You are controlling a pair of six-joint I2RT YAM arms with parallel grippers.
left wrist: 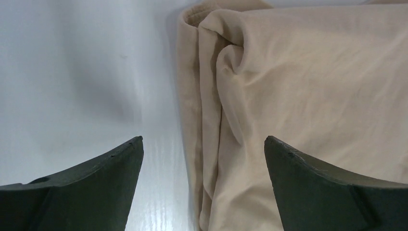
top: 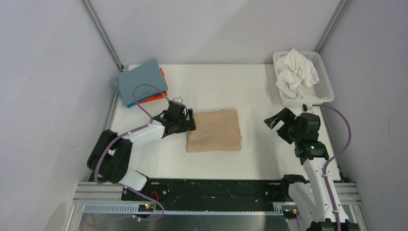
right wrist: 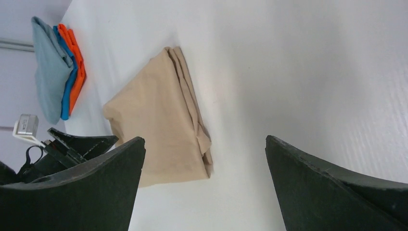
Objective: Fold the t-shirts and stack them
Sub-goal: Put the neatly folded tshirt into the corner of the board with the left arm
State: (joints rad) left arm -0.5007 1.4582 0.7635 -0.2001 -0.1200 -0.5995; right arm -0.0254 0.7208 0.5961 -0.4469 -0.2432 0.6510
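Both pincers are gaping wide and gripping nothing, the left gripper point(top: 190, 121) straddling the left edge of the folded tan t-shirt point(top: 214, 131) mid-table, the right gripper point(top: 275, 120) hovering over bare table point(top: 262, 147) to its right, with the folded stack point(top: 142, 82) lying far-left and the white t-shirt point(top: 297, 72) sitting crumpled in the far-right basket point(top: 327, 89).

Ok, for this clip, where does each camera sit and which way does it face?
Top external: above and behind the robot, looking down on the table; both arms show, left gripper at the tan t-shirt.
Left wrist: looks down between its own open fingers at that shirt's folded edge.
Right wrist: looks leftward across the table between its open fingers; left gripper visible.
Shared: all see the tan t-shirt.
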